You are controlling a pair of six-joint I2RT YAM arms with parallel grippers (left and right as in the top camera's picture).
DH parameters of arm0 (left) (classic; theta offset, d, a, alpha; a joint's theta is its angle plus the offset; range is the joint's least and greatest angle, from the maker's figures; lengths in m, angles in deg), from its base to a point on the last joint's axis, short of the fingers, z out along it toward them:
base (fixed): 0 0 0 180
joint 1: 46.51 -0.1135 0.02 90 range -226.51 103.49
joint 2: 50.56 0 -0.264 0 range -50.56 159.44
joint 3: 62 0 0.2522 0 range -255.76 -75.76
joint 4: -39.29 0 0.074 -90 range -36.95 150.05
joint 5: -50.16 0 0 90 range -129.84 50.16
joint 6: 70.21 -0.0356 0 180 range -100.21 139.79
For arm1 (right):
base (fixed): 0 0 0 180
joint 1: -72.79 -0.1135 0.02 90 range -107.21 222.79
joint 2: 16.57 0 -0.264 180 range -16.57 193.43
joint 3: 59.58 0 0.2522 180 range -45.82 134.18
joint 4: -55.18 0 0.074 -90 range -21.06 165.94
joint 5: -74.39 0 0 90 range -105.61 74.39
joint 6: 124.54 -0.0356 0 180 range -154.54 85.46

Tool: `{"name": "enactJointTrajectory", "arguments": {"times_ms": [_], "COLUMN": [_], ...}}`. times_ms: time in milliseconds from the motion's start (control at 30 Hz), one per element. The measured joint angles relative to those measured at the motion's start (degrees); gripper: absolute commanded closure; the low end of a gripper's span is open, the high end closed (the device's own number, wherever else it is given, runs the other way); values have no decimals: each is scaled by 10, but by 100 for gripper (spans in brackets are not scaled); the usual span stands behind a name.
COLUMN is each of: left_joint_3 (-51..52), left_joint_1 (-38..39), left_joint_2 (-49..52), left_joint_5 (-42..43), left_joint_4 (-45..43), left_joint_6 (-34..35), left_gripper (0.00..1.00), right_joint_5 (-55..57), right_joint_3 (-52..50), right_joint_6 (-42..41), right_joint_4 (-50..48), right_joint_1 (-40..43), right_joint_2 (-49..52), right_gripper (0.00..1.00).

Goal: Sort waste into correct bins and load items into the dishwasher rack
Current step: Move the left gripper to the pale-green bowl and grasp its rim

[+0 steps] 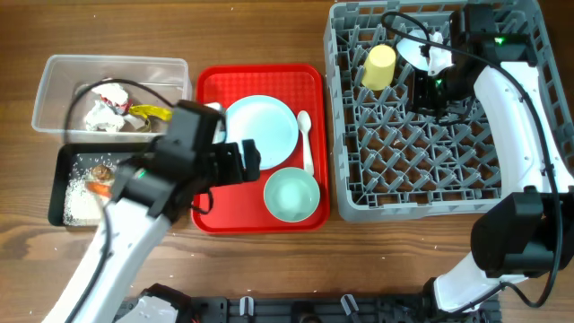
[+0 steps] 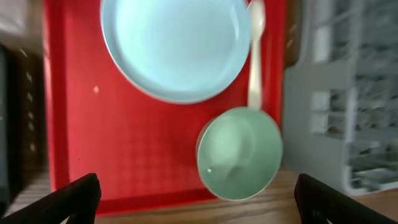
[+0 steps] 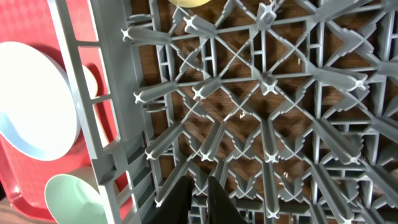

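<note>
The pale blue plate point(image 1: 261, 128), white spoon point(image 1: 305, 135) and pale green bowl point(image 1: 291, 195) lie on a red tray point(image 1: 211, 90). My left gripper point(image 1: 249, 159) hovers above the tray, open wide and empty. In the left wrist view its fingers point(image 2: 199, 202) straddle the green bowl point(image 2: 239, 154) below the plate point(image 2: 177, 43) and spoon point(image 2: 255, 56). The grey dishwasher rack point(image 1: 350, 193) holds the yellow cup point(image 1: 378, 67) and a pale bowl point(image 1: 411, 47) partly hidden by my right arm. My right gripper point(image 3: 199, 178) is shut and empty just above the rack's pegs point(image 3: 267, 81).
The clear tub point(image 1: 54, 76) at the far left holds crumpled white paper point(image 1: 106, 112) and a yellow wrapper point(image 1: 151, 113). In front of it, the black tray point(image 1: 63, 170) holds rice, a carrot piece point(image 1: 99, 189) and a brown lump point(image 1: 101, 170). My left arm overlaps both bins.
</note>
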Motion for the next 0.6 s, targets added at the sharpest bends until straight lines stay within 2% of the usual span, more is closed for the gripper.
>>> {"name": "enactJointTrajectory", "arguments": {"times_ms": [300,333,367,433,500,533,600], "left_joint_3": [6,6,6,6,7,7,7], "left_joint_1": [51,55,58,64,64,64,64], "left_joint_2": [243,265,288,330,354,359,362], "left_joint_5": [45,50,54,65,78,85,92], "left_joint_4": [-55,-55,-55,-57,-59,-57,-60], "left_joint_6": [16,16,18,26,27,29,29], "left_gripper": [0,3,11,55,93,96,96], "right_joint_5": [0,0,0,0,0,0,0], "right_joint_3": [0,0,0,0,0,0,0], "right_joint_6": [-2,-2,-2,-2,-2,-2,-2], "right_joint_4": [0,0,0,0,0,1,4], "right_joint_1": [0,0,0,0,0,0,0], "right_joint_2": [0,0,0,0,0,0,0], "right_gripper": [85,84,84,84,84,85,84]}}
